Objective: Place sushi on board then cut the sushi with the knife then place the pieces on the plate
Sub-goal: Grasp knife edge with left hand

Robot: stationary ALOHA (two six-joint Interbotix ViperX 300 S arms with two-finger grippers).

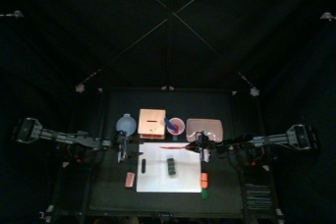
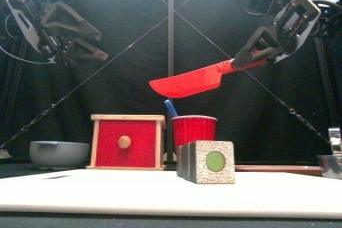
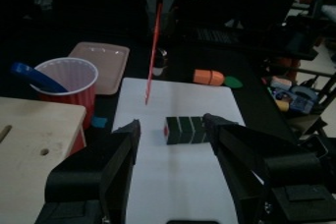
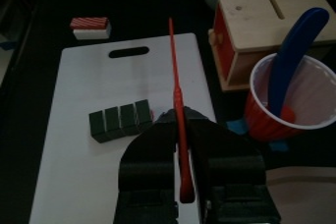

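Clamping the red knife (image 2: 194, 80) by its handle, the right pincer (image 2: 254, 58) holds the blade above the white board (image 4: 92, 169), where the sushi roll (image 4: 122, 120) lies. The left pincer (image 3: 174, 130) hangs wide open and empty at the board's left edge.

Dim black booth, overhead light perhaps, glare on the white cutting board (image 1: 157, 181).

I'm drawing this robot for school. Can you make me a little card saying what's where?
Right end effector: shut on red knife, raised above the white board
Left end effector: open, holding nothing
Sushi roll: on the white board, blocks together
Red cup: behind the board, blue knife inside
Pink tray: beside the red cup
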